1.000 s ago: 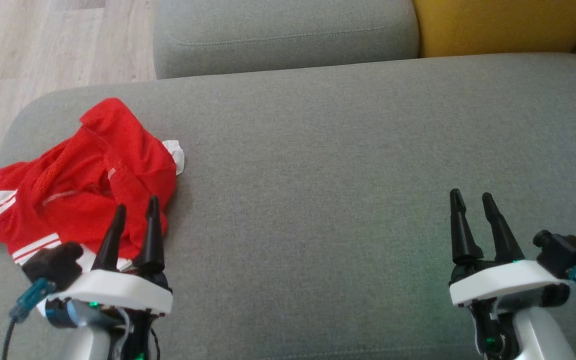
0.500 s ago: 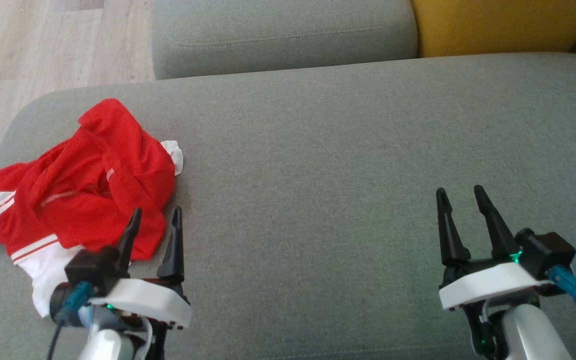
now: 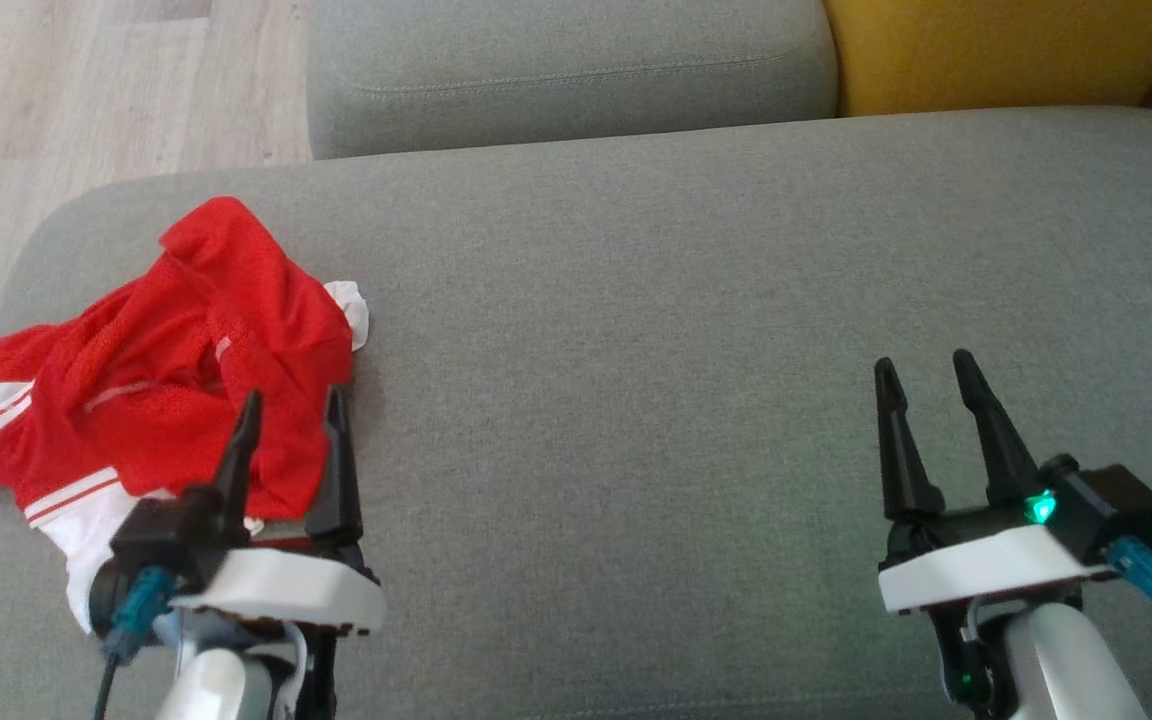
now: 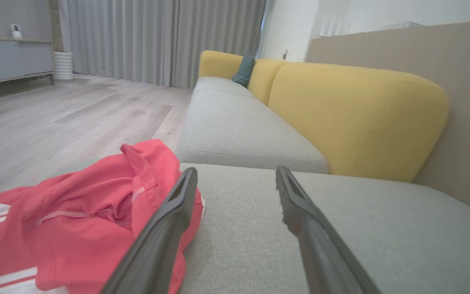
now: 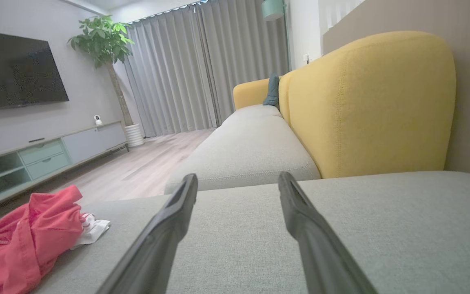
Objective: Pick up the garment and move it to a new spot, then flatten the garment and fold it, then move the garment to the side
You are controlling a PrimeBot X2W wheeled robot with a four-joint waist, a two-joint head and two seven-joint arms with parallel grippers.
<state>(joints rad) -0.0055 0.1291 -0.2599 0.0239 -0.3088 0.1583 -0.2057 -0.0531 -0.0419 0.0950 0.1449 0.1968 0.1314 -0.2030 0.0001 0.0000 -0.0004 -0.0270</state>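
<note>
Both wide, empty: left pincer point(image 3: 294, 400), right pincer point(image 3: 923, 363); crumpled garment point(image 3: 166, 340) lies lengthwise left-to-right.

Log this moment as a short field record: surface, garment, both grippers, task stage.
surface: grey sofa seat, yellow backrest behind
garment: red with white stripes, crumpled, on the seat's left end
left gripper: open, at the garment's right edge, holding nothing
right gripper: open, over bare seat far to the right
stage: garment not yet picked up
</note>
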